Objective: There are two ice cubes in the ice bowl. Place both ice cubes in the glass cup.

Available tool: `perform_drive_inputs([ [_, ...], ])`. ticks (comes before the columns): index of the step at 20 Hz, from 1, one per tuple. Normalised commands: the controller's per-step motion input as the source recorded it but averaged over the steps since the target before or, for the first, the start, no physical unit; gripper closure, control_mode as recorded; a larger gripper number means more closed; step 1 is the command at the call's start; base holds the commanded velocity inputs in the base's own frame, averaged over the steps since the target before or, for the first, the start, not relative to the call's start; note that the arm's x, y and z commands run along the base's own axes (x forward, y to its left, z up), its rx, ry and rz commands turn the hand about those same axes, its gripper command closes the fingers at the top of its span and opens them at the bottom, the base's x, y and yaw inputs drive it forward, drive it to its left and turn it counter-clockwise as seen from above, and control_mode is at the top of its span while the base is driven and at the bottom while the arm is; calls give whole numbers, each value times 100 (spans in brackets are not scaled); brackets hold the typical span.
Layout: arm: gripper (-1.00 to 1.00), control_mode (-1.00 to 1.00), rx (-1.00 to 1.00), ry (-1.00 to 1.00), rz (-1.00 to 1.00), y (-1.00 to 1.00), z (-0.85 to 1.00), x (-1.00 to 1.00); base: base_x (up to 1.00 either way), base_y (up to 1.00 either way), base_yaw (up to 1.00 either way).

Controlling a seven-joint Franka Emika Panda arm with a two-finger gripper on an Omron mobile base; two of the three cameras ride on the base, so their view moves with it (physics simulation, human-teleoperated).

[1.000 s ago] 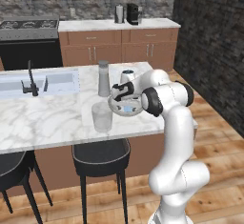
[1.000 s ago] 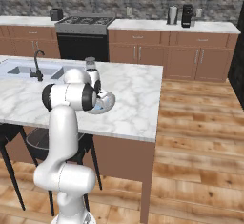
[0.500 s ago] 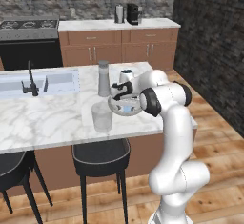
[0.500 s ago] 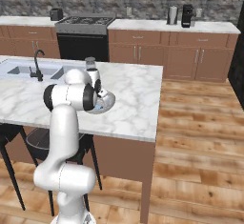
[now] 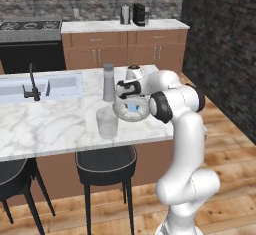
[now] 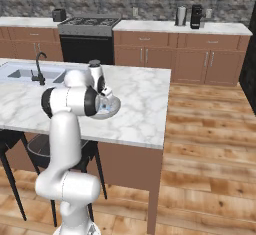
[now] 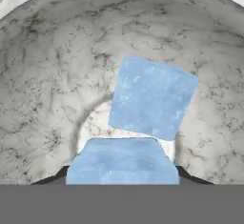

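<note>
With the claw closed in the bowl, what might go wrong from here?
1. The claw is shut on the near ice cube, which touches the second ice cube; lifting may nudge it.
2. The grip looks shallow, so the cube might slip.
3. The glass cup stands beside the ice bowl near a grey bottle; carrying across risks a bump.

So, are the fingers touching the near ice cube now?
Touching. In the hand view the near cube sits between the two dark fingers, whose tips meet its sides with no gap, inside the bowl.
</note>
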Motion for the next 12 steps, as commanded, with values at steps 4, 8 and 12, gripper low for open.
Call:
perform_drive_inputs([
  [4, 100, -100, 0, -12, 0, 0, 100, -49, 0, 0, 0],
  [8, 100, -100, 0, -1, 0, 0, 96, -100, 0, 0, 0],
  [12, 100, -100, 0, 0, 2, 5, 75, -100, 0, 0, 0],
])
